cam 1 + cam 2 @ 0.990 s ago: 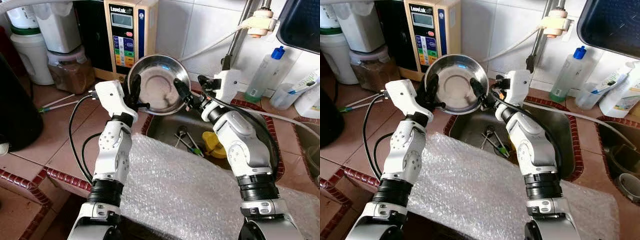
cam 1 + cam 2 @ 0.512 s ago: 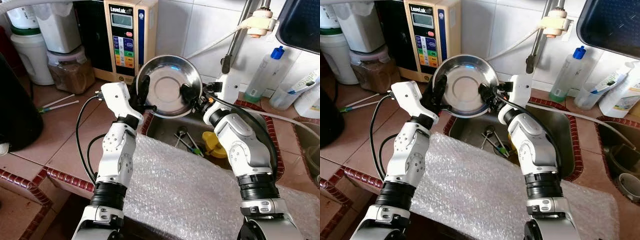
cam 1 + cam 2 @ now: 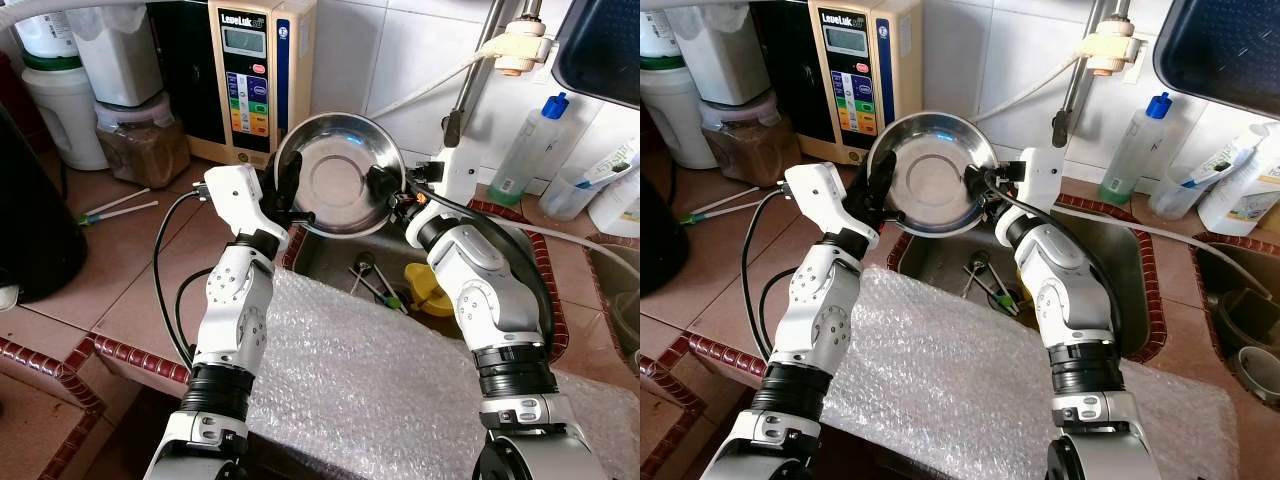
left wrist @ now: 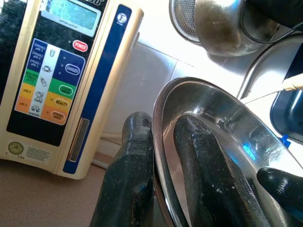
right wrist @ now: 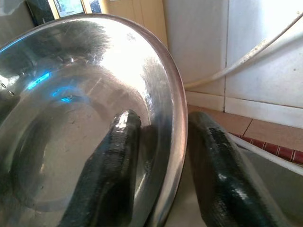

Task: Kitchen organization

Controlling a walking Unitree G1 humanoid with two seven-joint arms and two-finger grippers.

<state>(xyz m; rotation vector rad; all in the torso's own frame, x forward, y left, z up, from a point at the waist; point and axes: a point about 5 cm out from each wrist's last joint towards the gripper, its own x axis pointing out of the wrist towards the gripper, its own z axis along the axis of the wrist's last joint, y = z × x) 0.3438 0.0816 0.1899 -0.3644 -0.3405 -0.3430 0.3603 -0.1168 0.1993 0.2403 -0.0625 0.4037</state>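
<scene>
**Keep both rim grips even while the bowl hangs over the sink**

Head views: the steel bowl (image 3: pixel 338 172) is held tilted above the sink (image 3: pixel 330 250), the left gripper (image 3: pixel 284 186) and right gripper (image 3: pixel 383 188) on opposite edges.

Left wrist view: fingers (image 4: pixel 135 165) straddle the rim, one inside, one outside, pinching it.

Right wrist view: fingers (image 5: pixel 118 156) likewise pinch the rim. I'd move both arms together, or the bowl may twist loose.

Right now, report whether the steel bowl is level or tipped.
Tipped: the steel bowl faces the camera, its rim pinched by the left pincer and right pincer.
</scene>
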